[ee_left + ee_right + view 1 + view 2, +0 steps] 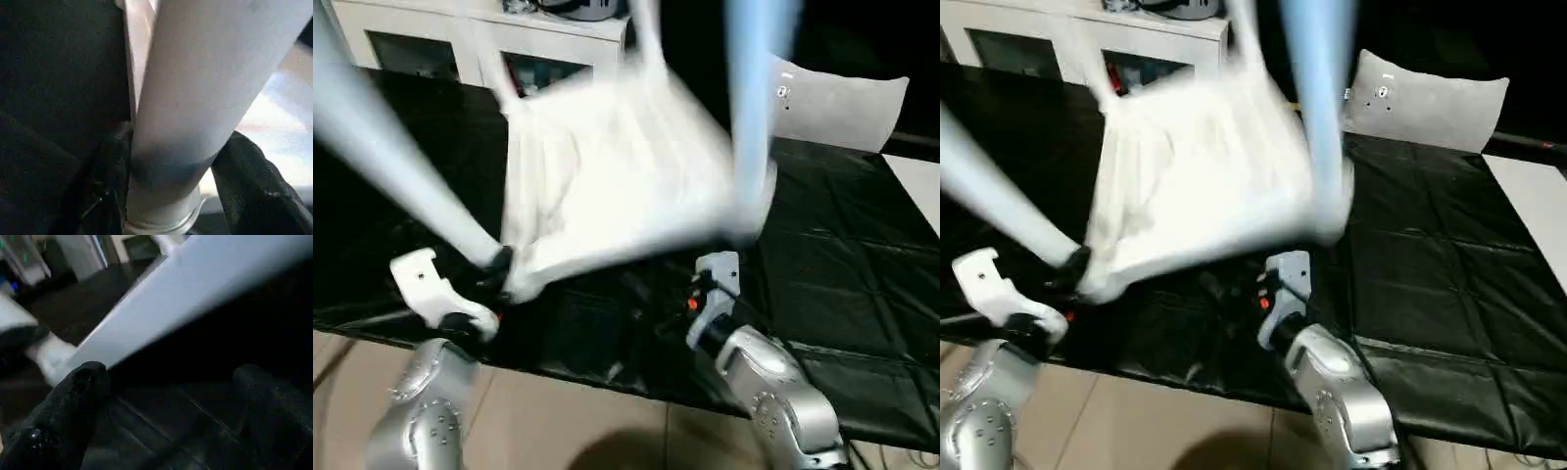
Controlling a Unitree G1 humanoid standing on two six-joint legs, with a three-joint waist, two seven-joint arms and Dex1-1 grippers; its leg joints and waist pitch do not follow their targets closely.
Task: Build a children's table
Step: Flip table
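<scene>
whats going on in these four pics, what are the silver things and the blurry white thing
The silver things are a humanoid robot's forearms, seen from its head camera in the two wide pictures. The two close-ups come from cameras on its wrists. The blurry white thing is a children's table, tilted with legs sticking up, over a surface under a black cover. The left gripper has its black fingers around one leg near its socket. The right gripper is open, holding nothing. Behind stand a white cabinet and a pillow.

2 rounded silver forearms [421, 411] (screw-dotted), white wrist brackets [421, 279], black textured fingers [73, 406], orange wrist spot.
</scene>
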